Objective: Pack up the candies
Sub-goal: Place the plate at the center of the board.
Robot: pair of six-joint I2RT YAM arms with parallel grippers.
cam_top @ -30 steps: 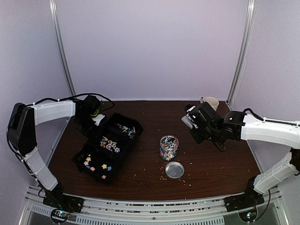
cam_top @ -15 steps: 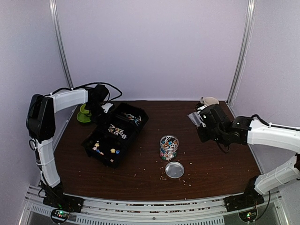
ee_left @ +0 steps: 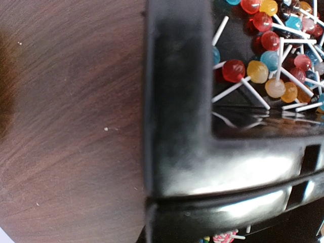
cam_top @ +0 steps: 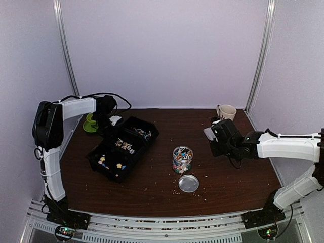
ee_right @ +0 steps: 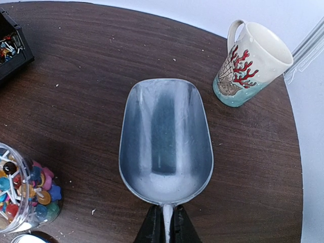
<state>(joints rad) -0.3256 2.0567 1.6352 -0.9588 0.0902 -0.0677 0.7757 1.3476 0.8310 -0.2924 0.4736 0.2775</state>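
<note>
While the right gripper (ee_right: 163,225) is clamped on the handle of a metal scoop (ee_right: 164,142) held over the worktop (ee_right: 91,76) near a mug (ee_right: 250,63), the left gripper (cam_top: 110,121) is closed at the left long side of the black tray (ee_left: 177,126); grip on its rim cannot be confirmed. The candies (cam_top: 183,154) sit in the open jar (cam_top: 181,169) and in tray compartments

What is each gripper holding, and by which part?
The right gripper holds the empty metal scoop by its thin handle. The left gripper seems clamped on the black tray at its rim, near a divider.
</note>
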